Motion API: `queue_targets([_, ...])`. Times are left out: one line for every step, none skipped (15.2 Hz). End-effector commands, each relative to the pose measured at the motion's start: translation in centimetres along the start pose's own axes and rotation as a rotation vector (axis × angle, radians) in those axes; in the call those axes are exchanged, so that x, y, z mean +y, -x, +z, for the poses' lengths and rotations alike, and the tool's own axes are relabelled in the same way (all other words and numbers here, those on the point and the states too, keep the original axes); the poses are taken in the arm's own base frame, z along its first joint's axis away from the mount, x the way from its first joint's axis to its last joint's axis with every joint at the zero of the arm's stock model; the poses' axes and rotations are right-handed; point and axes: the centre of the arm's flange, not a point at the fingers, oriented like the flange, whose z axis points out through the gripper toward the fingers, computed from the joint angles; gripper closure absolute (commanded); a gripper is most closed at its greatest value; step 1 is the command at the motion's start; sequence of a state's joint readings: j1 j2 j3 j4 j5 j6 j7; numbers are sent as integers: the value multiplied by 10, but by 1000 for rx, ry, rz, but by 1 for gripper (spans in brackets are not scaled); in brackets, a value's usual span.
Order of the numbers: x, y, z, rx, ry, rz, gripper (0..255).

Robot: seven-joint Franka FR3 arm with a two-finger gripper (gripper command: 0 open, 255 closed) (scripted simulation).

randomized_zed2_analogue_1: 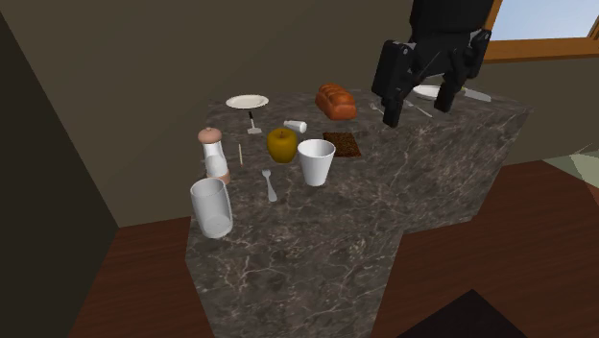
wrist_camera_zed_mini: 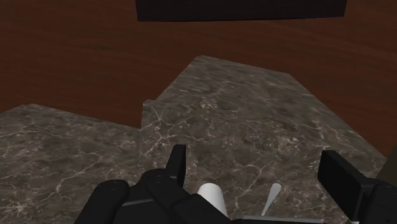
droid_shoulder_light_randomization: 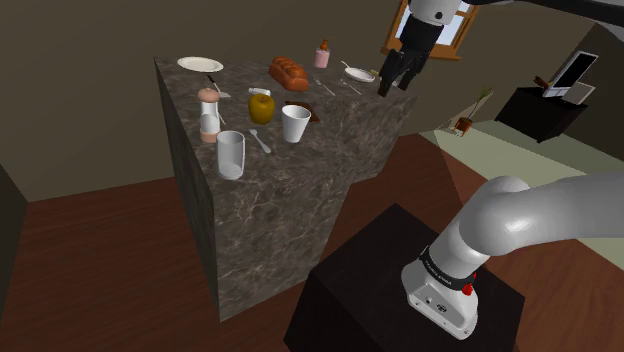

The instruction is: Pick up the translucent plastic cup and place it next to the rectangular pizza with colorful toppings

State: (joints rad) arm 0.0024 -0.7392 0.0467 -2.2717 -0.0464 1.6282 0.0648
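Claw [randomized_zed2_analogue_1: 419, 108] open, empty, hovers above counter [randomized_zed2_analogue_1: 403, 211] far corner; translucent cup [randomized_zed2_analogue_1: 211, 206] stands upright, long axis vertical, well apart from it toward second exterior view's lower left; pizza [randomized_zed2_analogue_1: 341, 144] and white cup [randomized_zed2_analogue_1: 317, 161] lie between.

Place: a home kitchen
Counter: dark marbled stone counter [droid_shoulder_light_randomization: 290, 190] set with a plate [droid_shoulder_light_randomization: 200, 64], a bread loaf [droid_shoulder_light_randomization: 288, 71] and a fork [droid_shoulder_light_randomization: 260, 140]
Room: wooden floor [droid_shoulder_light_randomization: 100, 260], wood-framed window [randomized_zed2_analogue_1: 547, 24]
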Motion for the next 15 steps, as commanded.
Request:
queue_targets([0,0,0,0,0,0,0])
queue_targets([-9,-8,6,-5,-2,6,0])
queue_targets([-19,-15,12,-10,-5,11,0])
queue_targets([-28,-23,17,-15,-7,17,0])
queue_targets([-37,-31,23,-20,-10,22,0])
queue_targets([-46,-38,29,-24,-12,28,0])
queue_targets([-55,-46,35,-29,-14,33,0])
queue_targets([-65,-54,41,-34,-17,39,0])
queue_targets([-74,-61,47,-39,-19,44,0])
queue_targets([-83,-69,53,-44,-22,50,0])
queue_targets([-92,-77,59,-49,-24,55,0])
queue_targets([-101,-85,64,-54,-26,61,0])
queue_targets([-110,-93,70,-59,-29,66,0])
queue_targets([-119,-101,76,-63,-31,72,0])
queue_targets([-128,-108,82,-68,-34,77,0])
